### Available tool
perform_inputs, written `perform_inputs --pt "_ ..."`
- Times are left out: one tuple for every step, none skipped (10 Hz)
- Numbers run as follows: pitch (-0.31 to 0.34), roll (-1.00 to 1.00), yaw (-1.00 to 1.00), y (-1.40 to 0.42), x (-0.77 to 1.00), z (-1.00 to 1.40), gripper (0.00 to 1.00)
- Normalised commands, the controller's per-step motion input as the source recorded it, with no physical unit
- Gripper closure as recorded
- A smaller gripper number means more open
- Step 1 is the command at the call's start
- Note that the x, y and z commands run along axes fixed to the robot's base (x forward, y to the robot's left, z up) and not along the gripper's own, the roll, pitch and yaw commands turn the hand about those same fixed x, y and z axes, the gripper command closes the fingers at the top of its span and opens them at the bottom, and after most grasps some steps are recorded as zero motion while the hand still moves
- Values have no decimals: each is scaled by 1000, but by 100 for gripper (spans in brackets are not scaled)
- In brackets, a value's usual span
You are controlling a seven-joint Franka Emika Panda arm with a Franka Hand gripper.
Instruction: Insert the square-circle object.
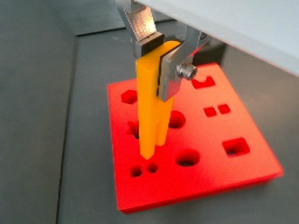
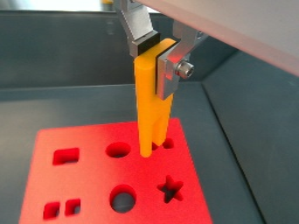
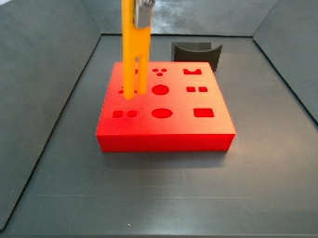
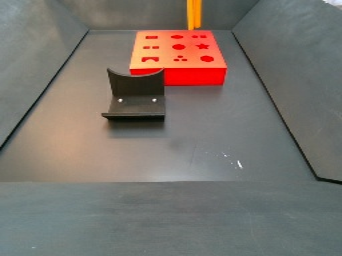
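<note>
My gripper (image 1: 158,57) is shut on the top end of the square-circle object (image 1: 149,105), a tall orange-yellow bar with two prongs pointing down; both also show in the other wrist view, gripper (image 2: 156,54) and bar (image 2: 149,105). The bar hangs upright over the red block (image 1: 222,131) with shaped holes. Its prong tips hang above the block's top face on one side (image 2: 149,150); they have not entered. In a side view the bar (image 3: 130,46) hangs above the block's (image 3: 168,125) left part, under the gripper (image 3: 140,6). From the opposite side it shows at the top edge (image 4: 194,12).
The dark fixture (image 4: 134,97) stands on the grey floor apart from the red block (image 4: 178,60); it also shows behind the block (image 3: 195,53). Sloping grey bin walls (image 3: 50,112) surround the floor.
</note>
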Motion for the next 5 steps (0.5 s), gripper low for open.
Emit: perform_inputs --pt "-287 -267 -854 -63 -131 -229 100" --pt "-240 -257 -863 -51 -97 -186 100" --pt "-203 -220 -857 -34 -126 -77 100" --pt "-197 -221 -866 -37 -103 -26 100" --pt "-153 -159 -857 0 -149 0 100"
